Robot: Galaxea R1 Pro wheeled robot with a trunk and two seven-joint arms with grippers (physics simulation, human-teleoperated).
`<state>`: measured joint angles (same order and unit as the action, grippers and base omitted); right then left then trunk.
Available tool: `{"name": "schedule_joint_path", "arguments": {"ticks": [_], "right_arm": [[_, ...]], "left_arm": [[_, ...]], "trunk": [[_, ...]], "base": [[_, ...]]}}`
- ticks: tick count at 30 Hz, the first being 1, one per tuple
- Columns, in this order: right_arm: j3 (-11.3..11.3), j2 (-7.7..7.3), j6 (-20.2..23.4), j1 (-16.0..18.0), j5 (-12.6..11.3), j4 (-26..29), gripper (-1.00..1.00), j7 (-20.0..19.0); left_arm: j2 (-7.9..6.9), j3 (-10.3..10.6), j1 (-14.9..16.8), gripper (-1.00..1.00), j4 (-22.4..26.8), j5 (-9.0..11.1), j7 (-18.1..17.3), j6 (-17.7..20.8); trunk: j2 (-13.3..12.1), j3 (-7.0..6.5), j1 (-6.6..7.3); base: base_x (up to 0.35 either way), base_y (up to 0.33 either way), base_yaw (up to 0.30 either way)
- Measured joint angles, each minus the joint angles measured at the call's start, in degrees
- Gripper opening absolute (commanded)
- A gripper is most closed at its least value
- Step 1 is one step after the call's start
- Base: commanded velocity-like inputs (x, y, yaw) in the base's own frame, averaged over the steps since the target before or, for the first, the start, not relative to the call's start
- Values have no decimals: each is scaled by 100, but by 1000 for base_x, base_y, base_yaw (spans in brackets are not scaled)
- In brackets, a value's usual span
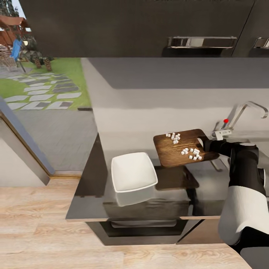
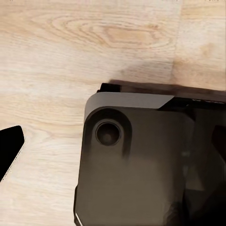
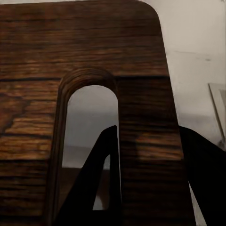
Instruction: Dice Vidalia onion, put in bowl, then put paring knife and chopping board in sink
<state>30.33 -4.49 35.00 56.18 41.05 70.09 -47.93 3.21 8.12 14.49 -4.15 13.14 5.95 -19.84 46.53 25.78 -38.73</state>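
Two clusters of white onion dice lie on the board, which the right gripper holds by its right edge, lifted above the countertop with its shadow on the surface below. In the right wrist view the gripper's fingers clamp the board at its slot, one finger seen through the opening. The bowl sits on the countertop to the gripper's left and nearer the robot, just beside the board's near-left corner. The faucet with its red knob stands just behind the gripper. The left wrist view shows wooden floor and the robot's dark base; I cannot tell the left gripper's state. No writing is legible anywhere.
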Motion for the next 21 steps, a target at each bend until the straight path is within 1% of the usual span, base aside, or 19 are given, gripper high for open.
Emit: {"name": "schedule_joint_path", "arguments": {"ticks": [15, 21], "right_arm": [[0, 7, 0, 0, -1, -3, -100, 0], [0, 10, 2, 1, -1, -2, -100, 0]], "left_arm": [[0, 0, 0, 100, 0, 0, -1, 0], [0, 0, -1, 100, 1, 0, -2, 2]], "trunk": [[0, -106, 0], [0, -147, 0]], "base": [[0, 191, 0], [0, 57, 0]]}}
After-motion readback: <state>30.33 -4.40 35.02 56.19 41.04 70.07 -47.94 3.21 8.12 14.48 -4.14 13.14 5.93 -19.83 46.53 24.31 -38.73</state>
